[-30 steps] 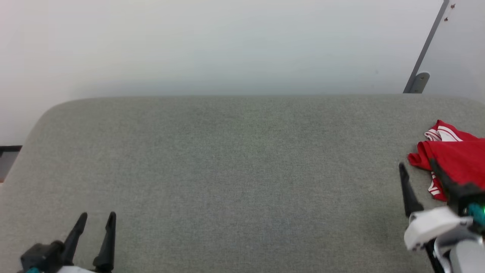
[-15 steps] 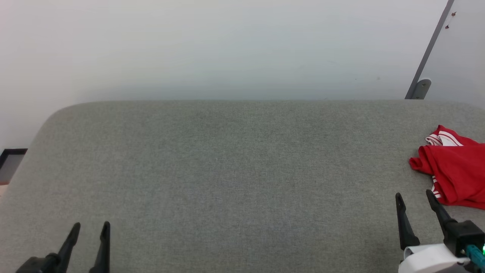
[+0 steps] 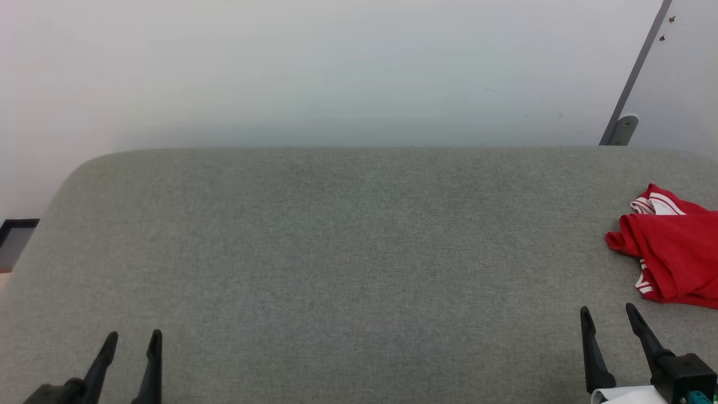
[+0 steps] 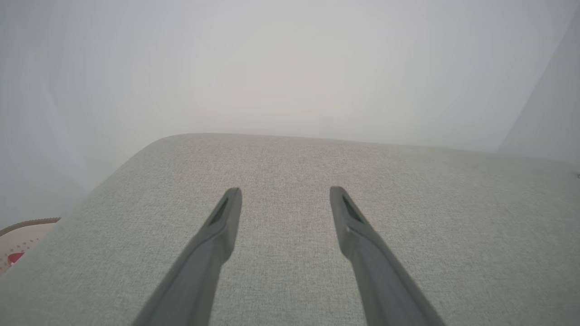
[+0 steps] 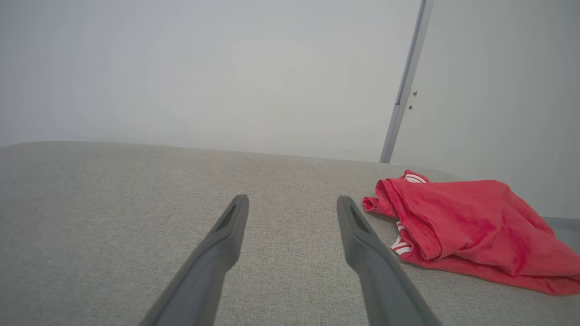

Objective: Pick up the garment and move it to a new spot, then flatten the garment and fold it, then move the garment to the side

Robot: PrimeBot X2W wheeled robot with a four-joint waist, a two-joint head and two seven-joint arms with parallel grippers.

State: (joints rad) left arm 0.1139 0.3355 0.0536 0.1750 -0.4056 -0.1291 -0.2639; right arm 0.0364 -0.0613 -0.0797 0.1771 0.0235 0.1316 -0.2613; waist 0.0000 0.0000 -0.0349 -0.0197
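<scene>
The garment (image 3: 673, 252) is a red cloth with red-and-white striped trim, lying bunched and partly folded at the far right edge of the grey fabric table (image 3: 359, 252). In the right wrist view the garment (image 5: 466, 226) rests just right of the fingers, apart from them. My right gripper (image 3: 607, 309) stands open and empty at the lower right, a little short and left of the garment; its jaws show spread in the right wrist view (image 5: 292, 199). At the lower left my left gripper (image 3: 134, 335) is open and empty, its fingers (image 4: 226, 222) over bare table.
A pale wall runs behind the table's far edge. A grey metal post (image 3: 634, 73) leans at the back right, near the garment. The table's left corner is rounded, with a dark object (image 3: 14, 235) beyond it on the floor.
My right gripper has drawn back from over the garment toward the near edge, leaving the garment lying on the table. The left gripper kept its height; the camera shifted a little.
</scene>
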